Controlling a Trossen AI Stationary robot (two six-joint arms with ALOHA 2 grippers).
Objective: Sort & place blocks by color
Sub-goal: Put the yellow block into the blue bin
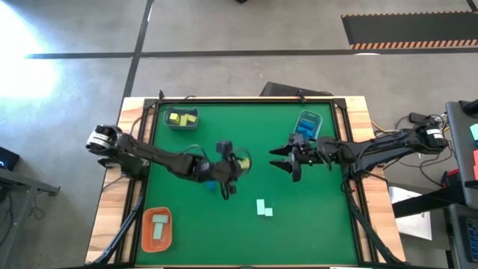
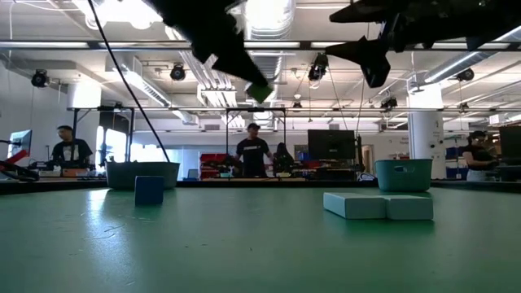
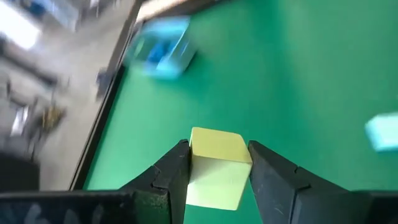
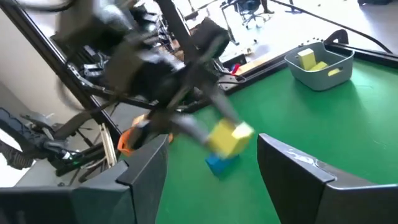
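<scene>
My left gripper [image 1: 237, 162] hovers over the middle of the green mat, shut on a yellow cube [image 3: 214, 165], also visible in the right wrist view [image 4: 230, 138]. A blue block [image 1: 211, 184] [image 2: 149, 190] rests on the mat just below that arm. Two pale mint blocks [image 1: 263, 208] lie side by side on the mat nearer the front edge [image 2: 378, 205]. My right gripper [image 1: 284, 161] is open and in the air, a little to the right of the yellow cube, facing it [image 4: 214, 180]. My left gripper pinches the yellow cube [image 3: 211, 149] between its two fingers [image 3: 171, 171], one on each of two opposite side faces. The cube is lifted well clear of the mat [image 2: 260, 91], and its free end sticks out past the fingertips.
A grey-blue tray [image 1: 181, 118] with yellow blocks sits at the mat's far left. Another grey-blue tray [image 1: 306, 125] with blue blocks sits at the far right. An orange tray [image 1: 157, 228] holding two mint blocks is at the near left corner. People stand in the room behind [image 2: 253, 150].
</scene>
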